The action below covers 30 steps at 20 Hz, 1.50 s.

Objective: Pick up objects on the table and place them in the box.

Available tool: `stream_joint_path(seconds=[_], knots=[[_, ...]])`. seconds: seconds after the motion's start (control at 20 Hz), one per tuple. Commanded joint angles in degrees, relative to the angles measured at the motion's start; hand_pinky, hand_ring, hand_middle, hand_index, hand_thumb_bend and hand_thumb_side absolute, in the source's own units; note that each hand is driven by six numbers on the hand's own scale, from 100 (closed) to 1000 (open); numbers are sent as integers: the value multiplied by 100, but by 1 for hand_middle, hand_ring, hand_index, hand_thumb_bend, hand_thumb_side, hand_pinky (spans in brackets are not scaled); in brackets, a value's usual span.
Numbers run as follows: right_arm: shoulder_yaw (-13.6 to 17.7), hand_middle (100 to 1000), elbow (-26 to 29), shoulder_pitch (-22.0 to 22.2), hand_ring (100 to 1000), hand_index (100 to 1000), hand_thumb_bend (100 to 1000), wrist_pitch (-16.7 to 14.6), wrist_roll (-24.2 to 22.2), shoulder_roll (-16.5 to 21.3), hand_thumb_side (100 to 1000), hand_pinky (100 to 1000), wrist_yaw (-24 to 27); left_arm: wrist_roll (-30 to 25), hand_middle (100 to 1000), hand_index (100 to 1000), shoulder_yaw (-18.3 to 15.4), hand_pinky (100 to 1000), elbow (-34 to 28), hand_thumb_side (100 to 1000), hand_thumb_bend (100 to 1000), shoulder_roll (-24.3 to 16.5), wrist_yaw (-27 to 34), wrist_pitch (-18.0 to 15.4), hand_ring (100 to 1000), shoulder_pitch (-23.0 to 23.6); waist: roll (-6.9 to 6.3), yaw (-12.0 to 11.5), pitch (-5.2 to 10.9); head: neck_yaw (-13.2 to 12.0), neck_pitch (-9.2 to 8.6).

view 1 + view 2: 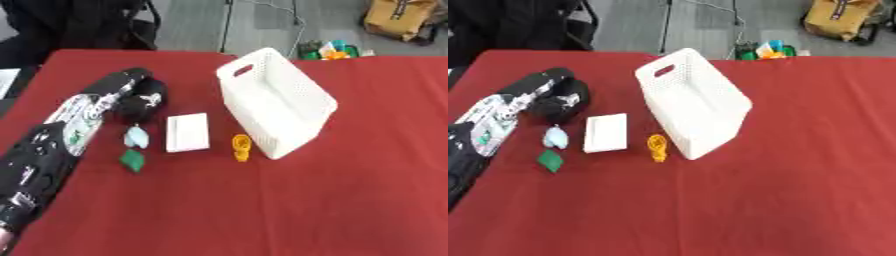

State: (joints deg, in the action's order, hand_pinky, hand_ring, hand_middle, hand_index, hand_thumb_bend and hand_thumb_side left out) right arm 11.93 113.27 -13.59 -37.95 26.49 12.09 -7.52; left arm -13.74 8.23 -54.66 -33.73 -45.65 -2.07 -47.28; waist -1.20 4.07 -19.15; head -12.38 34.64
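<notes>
The left hand is still, just behind a pale blue thing (136, 136) on the red table (350, 200). Whether the hand is open cannot be told. The pale blue thing is probably being picked next, then carried to the white box (276, 102).

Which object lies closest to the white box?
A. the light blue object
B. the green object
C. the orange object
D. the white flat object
C: the orange object lies right beside the near wall of the box, while the other three lie farther to the left.
</notes>
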Motion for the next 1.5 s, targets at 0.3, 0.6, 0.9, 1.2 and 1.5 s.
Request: stream_joint_path(seconds=[0.3,0.6,0.9,1.2,1.5], knots=[[-18,559,132,-60,583,604,100,-17,40,51,932,610,95,-463,1000,1000,16,1000,99,1000,398,-98,113,-133,1000,-31,2,25,42,0,-65],[-16,555,132,-71,582,601,100,-2,88,53,936,610,182,-684,1000,1000,14,1000,168,1000,521,-98,88,-235,1000,-22,4,31,35,3,-63],[-22,548,132,-75,577,597,100,53,152,47,949,609,233,-745,1000,1000,14,1000,211,1000,637,-95,46,-300,1000,-63,2,36,20,11,-67],[-25,543,132,-80,574,595,100,88,194,48,956,609,250,-782,1000,1000,17,1000,282,999,602,-93,-102,-370,1000,-83,-1,43,10,20,-77],[-29,538,132,-95,572,592,100,108,220,40,952,609,268,-622,1000,1000,54,850,323,932,555,-82,-468,-399,1000,-66,7,49,-16,41,-73]])
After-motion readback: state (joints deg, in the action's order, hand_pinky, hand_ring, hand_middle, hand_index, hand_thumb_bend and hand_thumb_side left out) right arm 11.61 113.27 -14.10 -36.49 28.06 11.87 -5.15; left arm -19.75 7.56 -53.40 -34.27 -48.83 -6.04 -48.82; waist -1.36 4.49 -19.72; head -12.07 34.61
